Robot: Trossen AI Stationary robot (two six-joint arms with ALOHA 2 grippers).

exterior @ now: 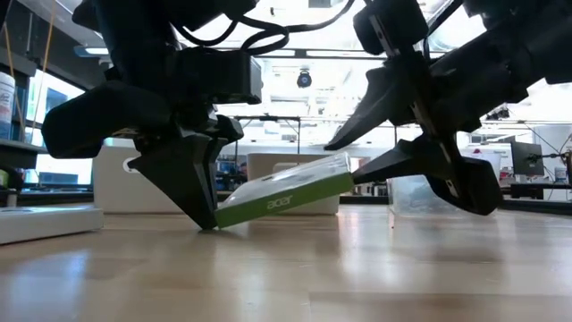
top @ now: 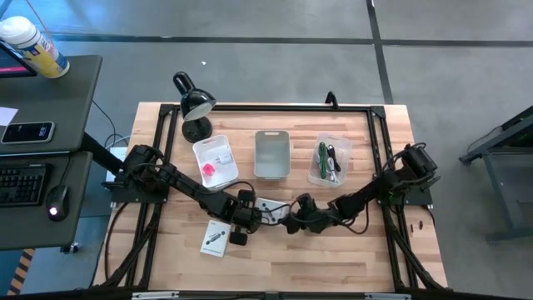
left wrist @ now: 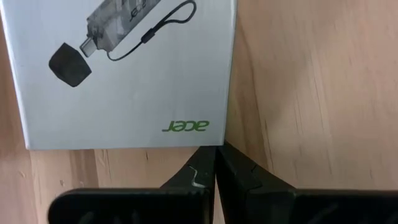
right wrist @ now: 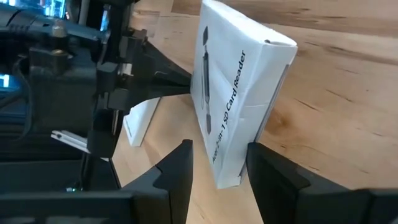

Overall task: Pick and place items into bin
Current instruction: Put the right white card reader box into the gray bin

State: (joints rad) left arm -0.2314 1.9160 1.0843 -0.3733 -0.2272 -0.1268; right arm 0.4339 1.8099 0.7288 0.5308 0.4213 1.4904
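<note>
A flat white packet with a green "acer" side stands tilted between my two grippers near the table's middle. Its low edge is on the table and its other end is raised. My left gripper points down, shut, at that low edge. My right gripper is open, with one finger on each side of the raised end. A second white packet lies flat on the table near the left gripper. A pink cube lies in the left white bin, and green, black and white cords lie in the right one. My left gripper comes from above with its shut fingertips against the packet's low edge, near one corner. That edge rests on the table. My right gripper comes level from the table's right. Its lower finger is under the packet's raised end. The upper finger stands just over that end.
Three bins stand in a row toward the far edge: a white one on the left, a grey one in the middle and a clear one on the right. A black desk lamp stands at the far left corner. Bare wood lies toward the near edge.
</note>
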